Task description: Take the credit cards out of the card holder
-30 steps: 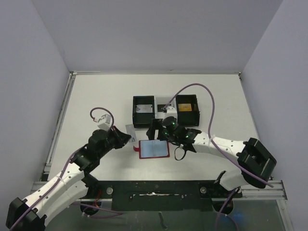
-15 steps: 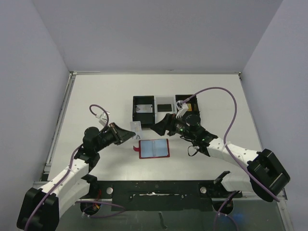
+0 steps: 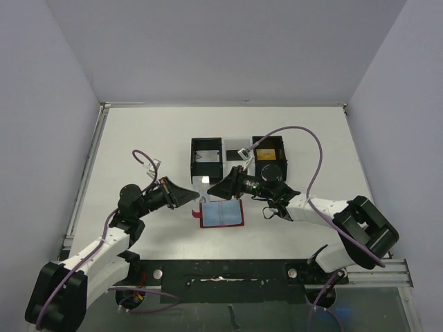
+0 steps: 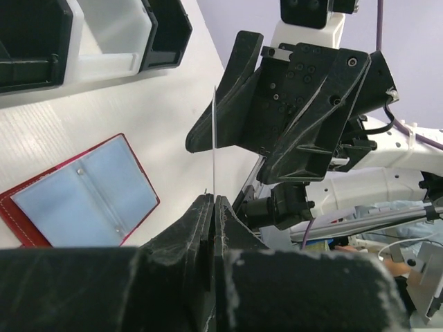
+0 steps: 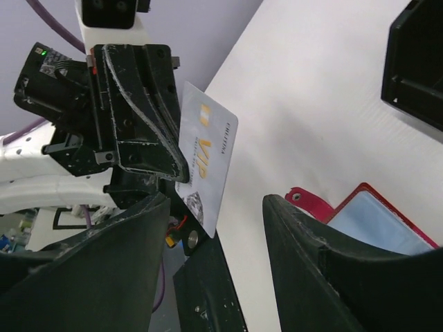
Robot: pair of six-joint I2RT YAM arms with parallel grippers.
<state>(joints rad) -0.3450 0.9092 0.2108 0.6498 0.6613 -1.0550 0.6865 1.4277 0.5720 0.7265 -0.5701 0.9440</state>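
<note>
The card holder [image 3: 222, 214] lies open on the table, red with a blue-grey lining; it also shows in the left wrist view [image 4: 83, 197] and in the right wrist view [image 5: 377, 216]. My left gripper [image 3: 192, 195] is shut on a white credit card [image 3: 201, 183] and holds it upright above the table. In the right wrist view the card [image 5: 208, 159] reads "VIP". In the left wrist view the card [image 4: 214, 138] is edge-on above my left gripper [image 4: 213, 202]. My right gripper [image 5: 216, 202] is open and faces the card, its lower corner between the jaws.
A three-compartment tray stands behind the wallet: a left black bin [image 3: 206, 159] with a grey card, a middle white bin [image 3: 239, 153] with a black card, and a right black bin [image 3: 269, 156] with a gold card. Purple cables loop over both arms.
My left gripper has lifted the white card up and to the right. My right gripper has left the wallet, swung back, then turned its open jaws towards the card.
</note>
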